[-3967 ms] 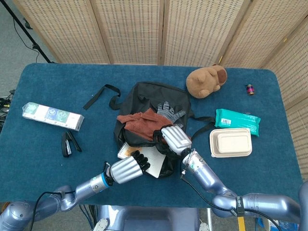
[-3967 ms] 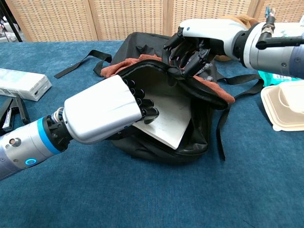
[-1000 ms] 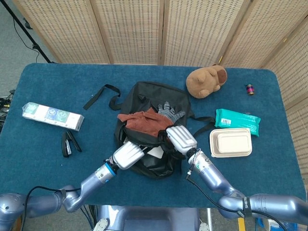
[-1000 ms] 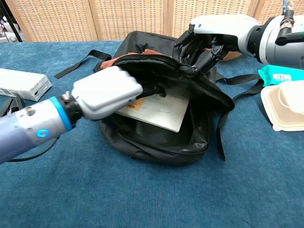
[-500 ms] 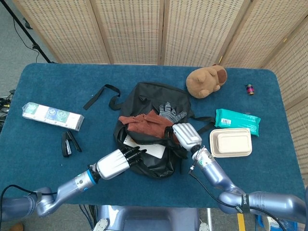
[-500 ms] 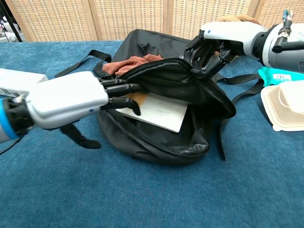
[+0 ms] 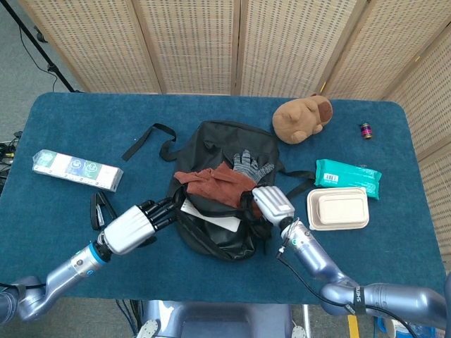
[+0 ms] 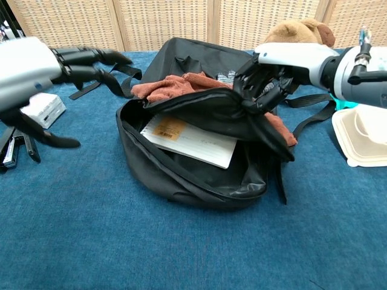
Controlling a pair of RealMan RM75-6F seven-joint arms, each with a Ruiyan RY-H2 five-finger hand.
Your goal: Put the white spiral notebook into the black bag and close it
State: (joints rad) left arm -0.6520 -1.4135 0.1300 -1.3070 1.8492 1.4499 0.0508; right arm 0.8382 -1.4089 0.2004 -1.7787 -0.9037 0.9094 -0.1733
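Left hand (image 8: 36,72) has withdrawn from black bag (image 8: 199,175).

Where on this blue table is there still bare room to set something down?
Bare cloth runs along the far edge behind the black bag and left of the plush bear, and in the near right corner below the food container. It is crowded around the bag, where the left hand and right hand sit, and by the stapler.

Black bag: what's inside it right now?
Inside the black bag the white spiral notebook lies flat in the open mouth. Its far edge is hidden under the flap that the right robot hand grips. Deeper contents cannot be seen.
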